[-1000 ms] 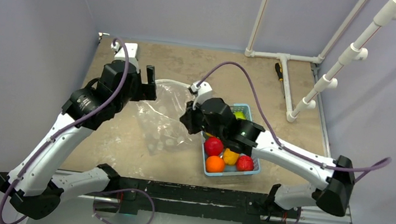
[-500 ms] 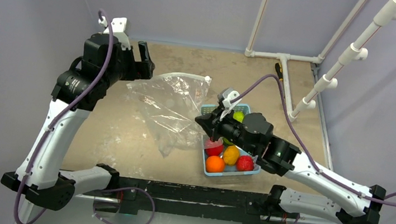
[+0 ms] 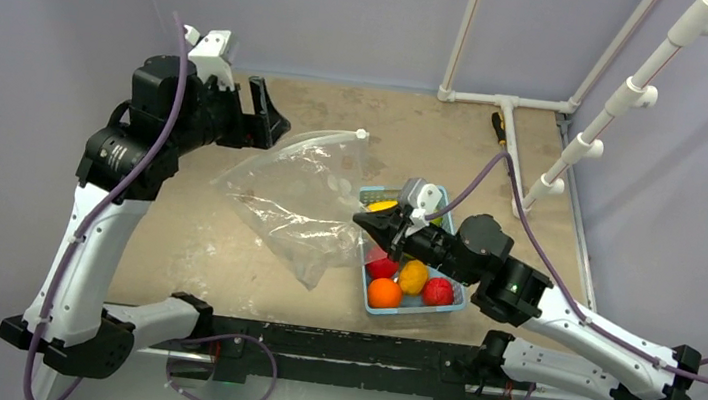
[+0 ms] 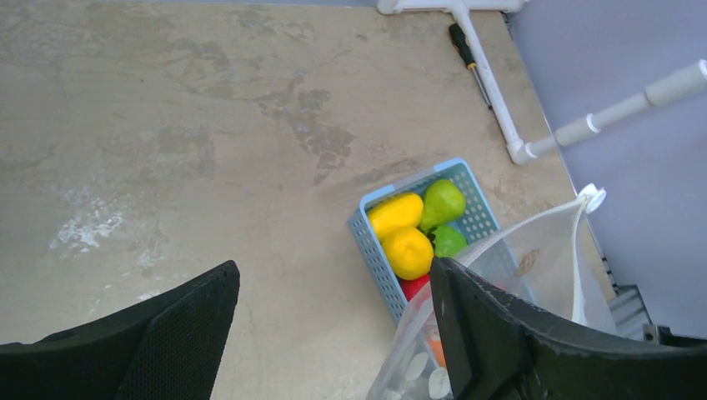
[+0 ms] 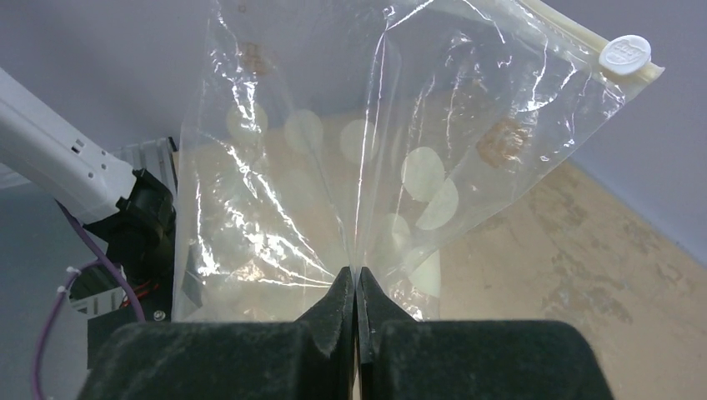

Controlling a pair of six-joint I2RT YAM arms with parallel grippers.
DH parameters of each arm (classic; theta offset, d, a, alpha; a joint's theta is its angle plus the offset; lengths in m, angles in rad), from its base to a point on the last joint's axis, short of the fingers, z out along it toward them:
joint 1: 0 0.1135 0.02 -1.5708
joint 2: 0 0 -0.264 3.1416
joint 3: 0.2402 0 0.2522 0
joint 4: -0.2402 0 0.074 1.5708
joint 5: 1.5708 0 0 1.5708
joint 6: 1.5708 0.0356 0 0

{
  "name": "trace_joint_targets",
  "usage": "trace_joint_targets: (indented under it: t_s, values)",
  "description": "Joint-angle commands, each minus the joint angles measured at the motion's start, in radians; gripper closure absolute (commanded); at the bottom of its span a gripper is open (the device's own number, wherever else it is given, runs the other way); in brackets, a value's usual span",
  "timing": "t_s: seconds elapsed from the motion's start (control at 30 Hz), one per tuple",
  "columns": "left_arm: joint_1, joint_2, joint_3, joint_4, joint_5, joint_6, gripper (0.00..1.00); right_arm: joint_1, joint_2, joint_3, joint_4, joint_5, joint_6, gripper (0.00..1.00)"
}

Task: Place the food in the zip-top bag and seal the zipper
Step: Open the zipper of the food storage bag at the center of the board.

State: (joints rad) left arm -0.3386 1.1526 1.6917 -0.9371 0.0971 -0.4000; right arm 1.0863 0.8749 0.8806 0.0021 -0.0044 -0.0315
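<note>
The dotted zip-top bag (image 3: 295, 198) hangs stretched between the arms, left of the basket. My right gripper (image 3: 369, 224) is shut on the bag's film (image 5: 333, 192), pinching a fold between its fingertips (image 5: 357, 279). The zipper (image 3: 322, 139) runs along the upper edge, its white slider (image 5: 629, 52) at the end. My left gripper (image 3: 269, 118) is raised at the bag's far left corner with its jaws wide open (image 4: 333, 273); the bag (image 4: 517, 267) lies against the outside of its right finger. The food, yellow (image 4: 408, 250), green (image 4: 442, 202), orange (image 3: 384, 292) and red (image 3: 437, 291) fruits, sits in the basket.
The light-blue basket (image 3: 418, 311) stands at the front right of the table. A white pipe frame (image 3: 507, 102) stands at the back right, with a screwdriver (image 3: 499, 128) beside it. The table's side walls are close on the left and behind.
My left arm rose. My right gripper moved right toward the basket, pulling the bag up off the table with it.
</note>
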Motion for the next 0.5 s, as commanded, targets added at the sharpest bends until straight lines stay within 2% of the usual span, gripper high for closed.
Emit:
trace_joint_targets:
  t_s: [0.0, 0.47]
  values:
    - [0.009, -0.059, -0.048, 0.02, 0.141, 0.005, 0.19, 0.003, -0.021, -0.012, 0.081, -0.052, -0.098, 1.0]
    - [0.007, -0.152, -0.167, 0.052, 0.303, 0.004, 0.31, 0.003, -0.035, 0.016, 0.041, -0.122, -0.163, 1.0]
